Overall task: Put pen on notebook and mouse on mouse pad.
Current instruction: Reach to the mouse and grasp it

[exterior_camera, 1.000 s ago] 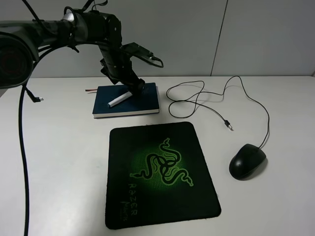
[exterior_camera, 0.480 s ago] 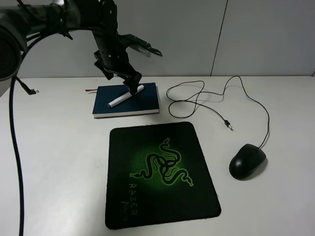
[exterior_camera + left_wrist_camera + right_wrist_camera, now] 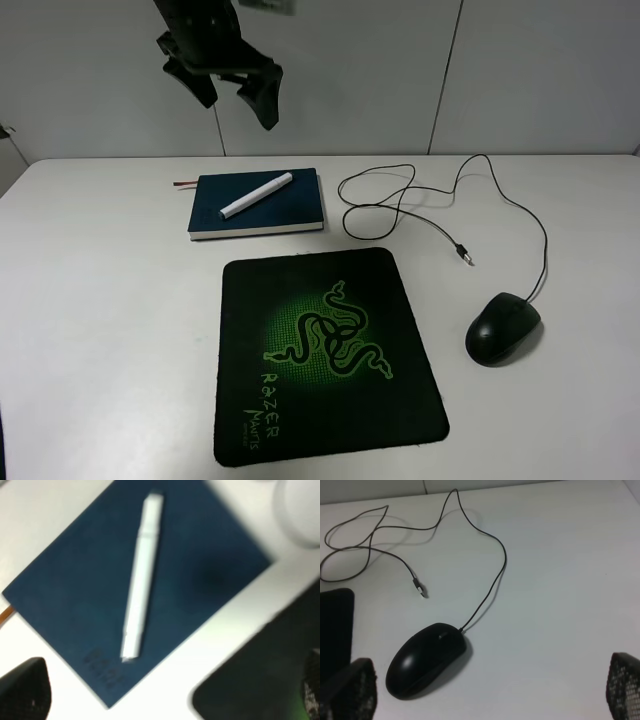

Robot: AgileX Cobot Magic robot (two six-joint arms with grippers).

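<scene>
The white pen (image 3: 255, 195) (image 3: 142, 580) lies diagonally on the closed dark blue notebook (image 3: 290, 208) (image 3: 75, 595). High above the notebook, my left gripper (image 3: 235, 95) hangs open and empty, with one fingertip (image 3: 22, 690) at the edge of the left wrist view. On the bare table to the right of the Razer mouse pad (image 3: 325, 355) (image 3: 335, 615) sits the black mouse (image 3: 503, 328) (image 3: 427, 659). My right gripper (image 3: 485, 700) is open above the table, fingers (image 3: 345, 690) spread wide with the mouse just ahead of them. It is out of the high view.
The mouse's thin cable (image 3: 440, 200) (image 3: 485, 595) loops across the table behind the pad and ends in a small plug (image 3: 463, 256) (image 3: 421, 590). A reddish ribbon (image 3: 184, 184) sticks out of the notebook's left side. The table's back and left edges are near.
My left gripper has let go of the pen and risen well above the notebook. The pen stays lying on the cover. The mouse has not moved.
</scene>
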